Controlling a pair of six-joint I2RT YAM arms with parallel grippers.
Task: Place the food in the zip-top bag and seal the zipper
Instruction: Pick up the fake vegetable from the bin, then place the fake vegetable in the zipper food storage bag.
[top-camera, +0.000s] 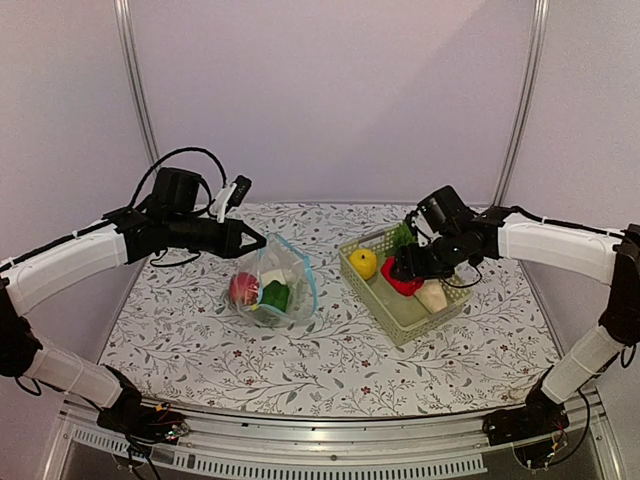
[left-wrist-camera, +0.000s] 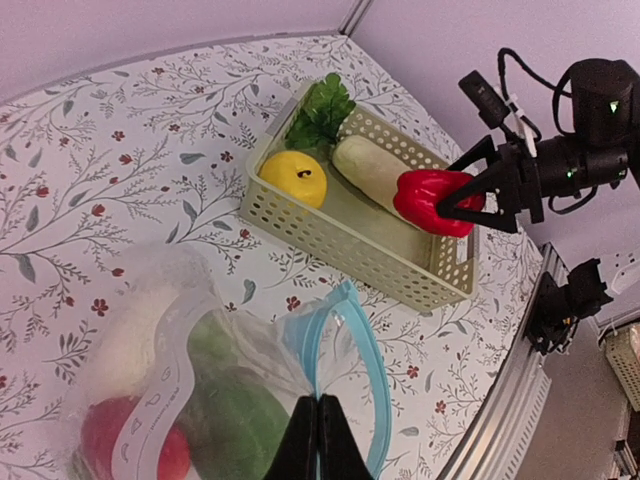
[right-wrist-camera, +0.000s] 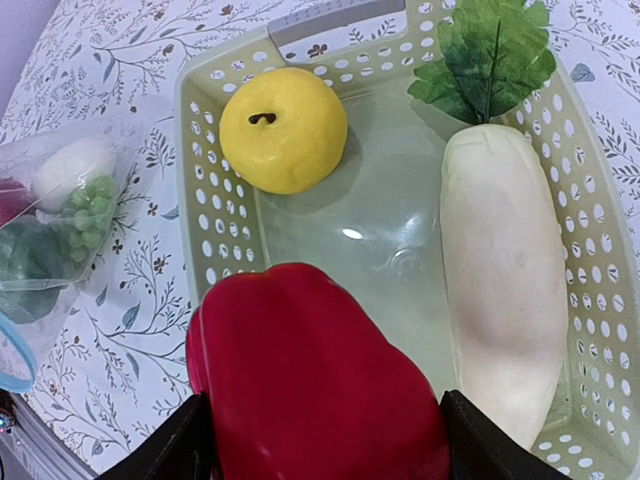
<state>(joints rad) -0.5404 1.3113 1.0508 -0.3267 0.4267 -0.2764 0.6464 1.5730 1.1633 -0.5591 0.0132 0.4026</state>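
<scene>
The zip-top bag (top-camera: 272, 285) lies left of centre with its mouth held up. Inside it are a red round piece (top-camera: 243, 288), a green piece (top-camera: 275, 295) and something white. My left gripper (left-wrist-camera: 318, 400) is shut on the light-blue zipper (left-wrist-camera: 370, 360) at the mouth's rim. My right gripper (right-wrist-camera: 325, 430) is shut on a red pepper (right-wrist-camera: 315, 370), which hangs over the near end of the basket (right-wrist-camera: 215, 230). A yellow apple (right-wrist-camera: 283, 128) and a long white radish (right-wrist-camera: 505, 290) with green leaves (right-wrist-camera: 490, 55) lie in the basket.
The pale green lattice basket (top-camera: 400, 322) stands right of the bag, slanted on the flowered tablecloth. A metal rail runs along the table's near edge (top-camera: 330, 440). Cables hang round both wrists.
</scene>
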